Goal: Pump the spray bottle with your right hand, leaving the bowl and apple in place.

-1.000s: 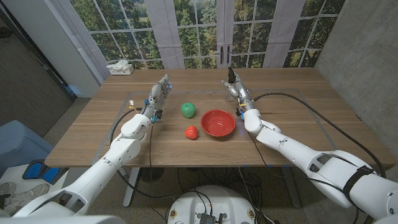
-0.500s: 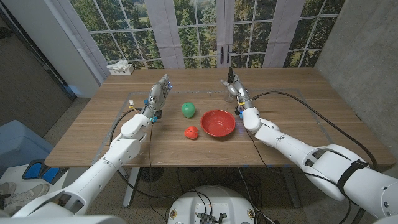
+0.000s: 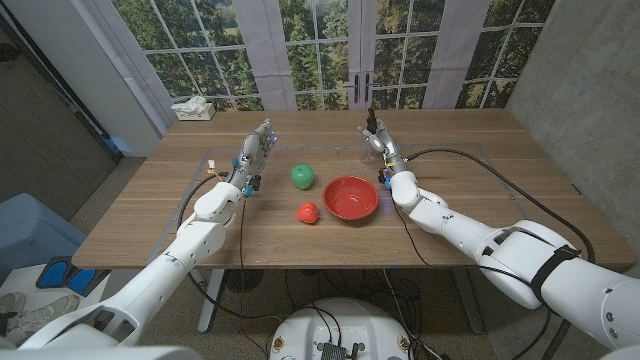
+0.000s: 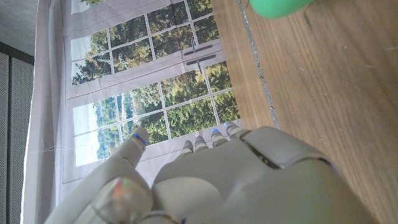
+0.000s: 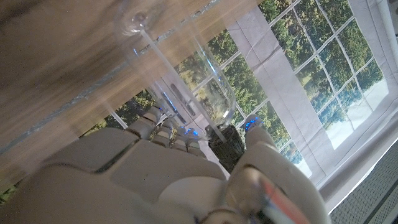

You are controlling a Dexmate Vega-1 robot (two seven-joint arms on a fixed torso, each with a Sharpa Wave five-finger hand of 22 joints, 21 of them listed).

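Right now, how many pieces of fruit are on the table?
2. A green apple lies near the table's middle, between the two hands. A smaller red fruit lies just in front of it, beside the red bowl. None seems hidden.

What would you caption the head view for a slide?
Right hand, open, is at a clear spray bottle; red bowl, green apple and left hand wait.

The wooden table (image 3: 200, 200) carries a red bowl (image 3: 351, 198) near its centre. A green apple (image 3: 303, 176) sits at the bowl's ten o'clock, a small red fruit (image 3: 308, 212) at eight. A clear bottle (image 3: 372, 143) stands at one o'clock, and a tissue box (image 3: 193, 109) lies at the far left corner.
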